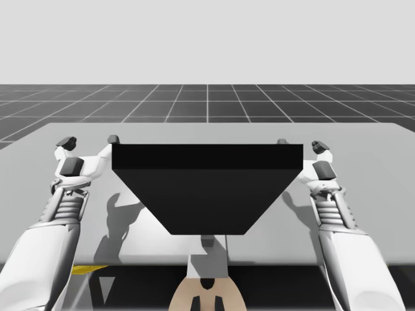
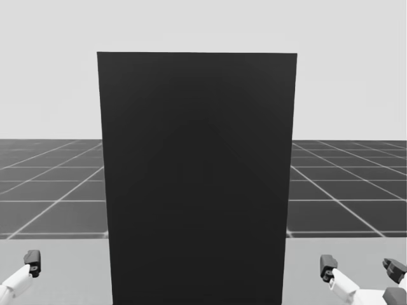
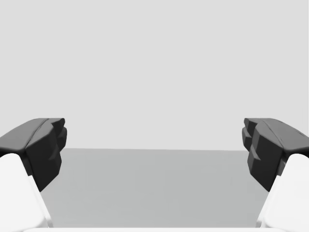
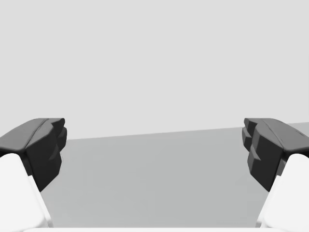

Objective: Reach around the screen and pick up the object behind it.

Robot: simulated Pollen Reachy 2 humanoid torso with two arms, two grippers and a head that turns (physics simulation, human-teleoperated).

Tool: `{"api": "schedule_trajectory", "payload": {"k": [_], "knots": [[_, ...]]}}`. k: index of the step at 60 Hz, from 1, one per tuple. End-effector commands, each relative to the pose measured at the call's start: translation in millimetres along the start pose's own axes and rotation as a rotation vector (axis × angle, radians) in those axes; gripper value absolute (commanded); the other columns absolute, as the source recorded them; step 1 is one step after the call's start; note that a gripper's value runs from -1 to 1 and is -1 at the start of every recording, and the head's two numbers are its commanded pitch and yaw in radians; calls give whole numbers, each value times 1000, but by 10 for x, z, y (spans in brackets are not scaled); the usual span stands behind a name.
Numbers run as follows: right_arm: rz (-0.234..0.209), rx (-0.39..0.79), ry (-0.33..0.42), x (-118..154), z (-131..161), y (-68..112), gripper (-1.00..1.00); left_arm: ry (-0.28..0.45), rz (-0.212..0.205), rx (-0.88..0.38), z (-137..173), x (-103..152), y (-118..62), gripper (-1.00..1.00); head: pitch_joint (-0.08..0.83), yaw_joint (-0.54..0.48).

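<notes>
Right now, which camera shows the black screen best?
The high view: the screen stands whole on the table, with my left end effector and right end effector open at its two sides. The head view has its front face square on. The wrist views look along the table.

There is one black screen (image 1: 207, 188). There is one grey surface (image 1: 379, 168). The robot has two arms, one left arm (image 1: 39, 259) and one right arm (image 1: 360, 259). There are two grippers, the left gripper (image 3: 154, 145) and the right gripper (image 4: 154, 145). Each has two dark jaws, so four jaws in all. There is one small yellow bit (image 1: 84, 267).
</notes>
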Motion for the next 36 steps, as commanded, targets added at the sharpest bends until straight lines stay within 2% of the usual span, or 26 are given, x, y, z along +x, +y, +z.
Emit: {"api": "schedule_trajectory", "payload": {"k": [1, 3, 6, 10, 13, 15, 16, 20, 22, 25, 26, 28, 31, 34, 36], "knots": [[13, 3, 7, 9, 38, 19, -1000, 3, -3, 0, 1, -4, -2, -1000, 19, -17], [22, 16, 2, 14, 39, 40, -1000, 4, -2, -1, 1, -3, -2, -1000, 19, -17], [0, 72, 2, 5, 40, 73, -1000, 8, -3, -6, 4, -2, -4, -1000, 21, -14], [6, 125, 15, 5, 53, 94, -1000, 33, -2, -35, 11, 15, 10, -1000, 22, -13], [-31, 181, 19, 24, 83, 118, -1000, 55, 1, -80, 39, 63, 46, -1000, 21, -17], [-36, 202, 22, 23, 98, 131, -1000, 66, 3, -109, 61, 88, 57, -1000, 22, -19], [-36, 246, 30, 27, 131, 141, -1000, 84, 5, -168, 105, 124, 72, -1000, 25, -21], [-76, 305, 31, 57, 175, 140, -1000, 104, -6, -227, 168, 161, 94, -1000, 30, -21], [-58, 349, 29, 85, 213, 121, -1000, 110, -16, -283, 229, 193, 113, -1000, 36, -19], [-64, 405, 30, 118, 256, 93, -1000, 117, -18, -343, 296, 215, 121, -1000, 40, -16], [-50, 430, 27, 131, 277, 71, -1000, 113, -22, -370, 332, 227, 130, -1000, 41, -15], [-47, 474, 22, 151, 314, 43, -1000, 111, -6, -426, 392, 251, 143, -1000, 43, -14], [-64, 540, 28, 170, 381, -7, -1000, 92, 9, -511, 503, 295, 187, -1000, 44, -12], [-52, 569, 24, 170, 422, -48, -1000, 81, 13, -553, 574, 323, 223, -1000, 46, -12], [-66, 604, 27, 170, 472, -100, -1000, 67, 30, -612, 666, 360, 269, -1000, 48, -13]]}}
